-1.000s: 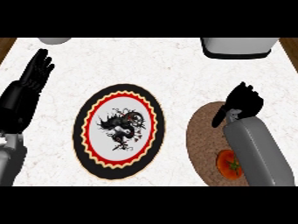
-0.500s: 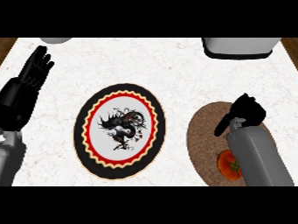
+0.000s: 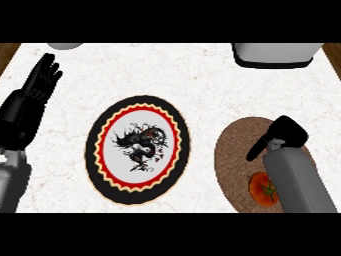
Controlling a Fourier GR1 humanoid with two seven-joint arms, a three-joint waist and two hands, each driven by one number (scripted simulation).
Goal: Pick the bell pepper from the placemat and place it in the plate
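A red bell pepper (image 3: 262, 188) lies on the round brown placemat (image 3: 236, 150) at the lower right, partly hidden by my right forearm. My right hand (image 3: 285, 135) hangs over the placemat, a little beyond the pepper, with its fingers curled and nothing in them. The plate (image 3: 137, 149), black-rimmed with a red and yellow band and a dark dragon figure on white, sits at the counter's middle, left of the placemat. My left hand (image 3: 40, 82) rests open at the far left, fingers up.
A grey container (image 3: 276, 54) stands at the back right edge of the white counter. A small pale object (image 3: 64, 45) shows at the back left. Wooden floor borders the counter on both sides.
My right hand has drawn back toward me over the placemat, closer to the pepper, and its fingers have curled in. The left hand has not moved.
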